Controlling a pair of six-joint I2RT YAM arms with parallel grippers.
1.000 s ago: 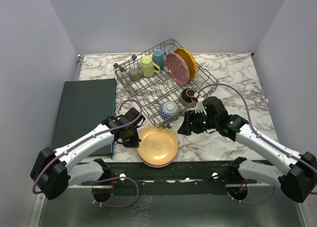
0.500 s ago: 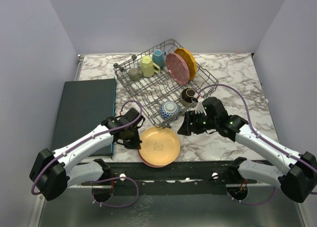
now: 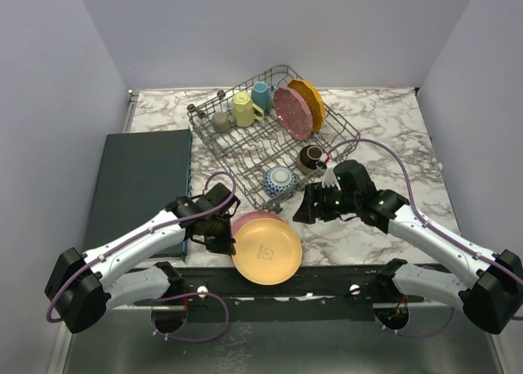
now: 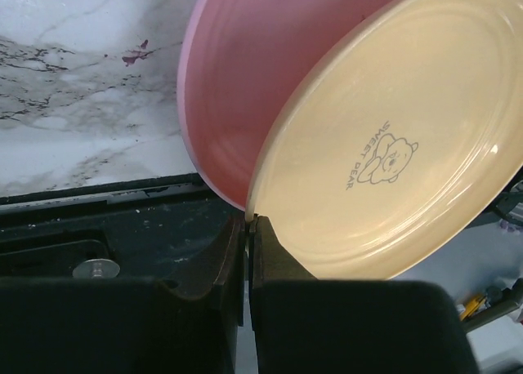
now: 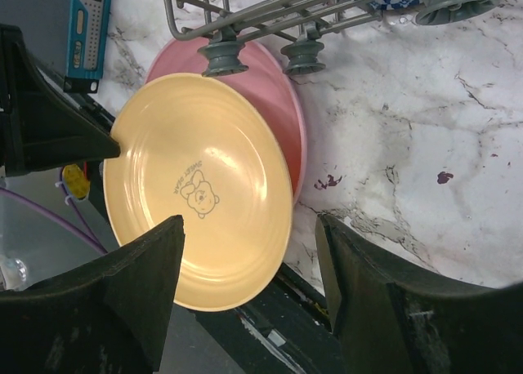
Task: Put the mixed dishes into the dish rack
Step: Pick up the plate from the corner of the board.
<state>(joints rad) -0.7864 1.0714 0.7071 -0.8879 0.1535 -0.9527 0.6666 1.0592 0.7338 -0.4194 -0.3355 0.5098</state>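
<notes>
the top view sits high at the near side, facing forward and down, far enough back to take in the whole worktop [image 3: 384,129] and the dish rack [image 3: 233,149]. the left wrist view rides just behind the left pincer [image 4: 248,227], looking along its fingers from very close at the rim of the peach plate [image 4: 392,153] and the pink plate [image 4: 237,80] under it, at the worktop's near edge. the right wrist view looks down between the fingers of the right pincer [image 5: 249,227], from somewhat farther off, on those two plates and the rack's feet. all three views share the plates.
</notes>
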